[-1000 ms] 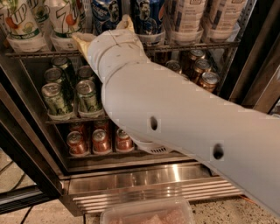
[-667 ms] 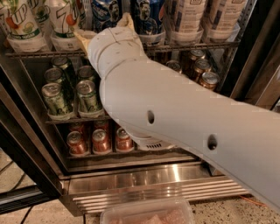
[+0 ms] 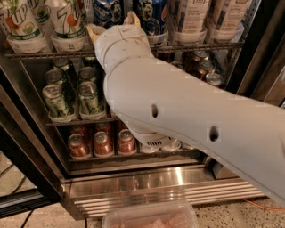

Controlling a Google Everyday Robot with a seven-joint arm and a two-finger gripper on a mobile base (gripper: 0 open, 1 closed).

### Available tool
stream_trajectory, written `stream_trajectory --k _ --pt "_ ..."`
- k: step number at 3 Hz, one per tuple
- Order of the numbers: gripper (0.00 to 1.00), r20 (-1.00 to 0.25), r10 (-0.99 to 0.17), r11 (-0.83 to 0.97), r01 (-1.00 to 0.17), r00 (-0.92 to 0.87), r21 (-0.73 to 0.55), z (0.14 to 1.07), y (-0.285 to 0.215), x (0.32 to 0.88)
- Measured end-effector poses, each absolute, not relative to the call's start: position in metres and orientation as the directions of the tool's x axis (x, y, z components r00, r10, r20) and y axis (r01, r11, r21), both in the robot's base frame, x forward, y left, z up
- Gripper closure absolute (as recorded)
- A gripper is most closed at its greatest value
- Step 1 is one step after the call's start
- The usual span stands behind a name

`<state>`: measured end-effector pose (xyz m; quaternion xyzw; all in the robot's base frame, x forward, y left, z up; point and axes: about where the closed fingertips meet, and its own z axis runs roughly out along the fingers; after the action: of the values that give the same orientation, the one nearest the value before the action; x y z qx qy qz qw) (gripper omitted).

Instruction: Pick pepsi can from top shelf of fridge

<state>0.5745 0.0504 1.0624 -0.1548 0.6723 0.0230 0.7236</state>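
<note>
The gripper [image 3: 113, 26] is pictured raised to the front rail of the top shelf [image 3: 200, 46] of the fridge [image 3: 262, 53], directly in front of the pepsi can [image 3: 108, 9]. It is largely hidden behind the wrist of the white arm [image 3: 187, 120], which is stretched in from the lower right across the racks. The gripper is partly open, but whether it is grasping anything cannot be told.

The pepsi can is stood upright on the top shelf, with its lower part covered by the wrist. A second blue can [image 3: 151, 15] is placed just to its right, and two 7up bottles [image 3: 67, 20] are lined up to its left. Pale bottles [image 3: 189, 18] are ranged at the right end of the same shelf.

On the rack below, green cans [image 3: 91, 95] are grouped at the left and bronze cans [image 3: 205, 67] are set at the right, partly hidden by the arm. Red cans [image 3: 103, 143] are lined up on the lowest rack. The ribbed steel base [image 3: 156, 187] is shown beneath them, and a clear plastic tub [image 3: 151, 217] is seen at the bottom edge, in front of the base.
</note>
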Motion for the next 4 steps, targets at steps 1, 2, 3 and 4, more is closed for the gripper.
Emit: stream_trajectory --k 1,2,3,4 --pt "0.43 -0.978 -0.18 0.958 -0.209 0.101 -0.198 1.0694 0.0488 0.597" --pt "0.43 -0.978 -0.179 0.957 -0.215 0.104 -0.197 1.0701 0.0519 0.6015" --pt "0.61 -0.979 -0.175 0.955 -0.223 0.103 -0.194 1.0696 0.054 0.6035" --pt "0.85 -0.979 -0.175 0.955 -0.223 0.103 -0.194 1.0696 0.054 0.6035"
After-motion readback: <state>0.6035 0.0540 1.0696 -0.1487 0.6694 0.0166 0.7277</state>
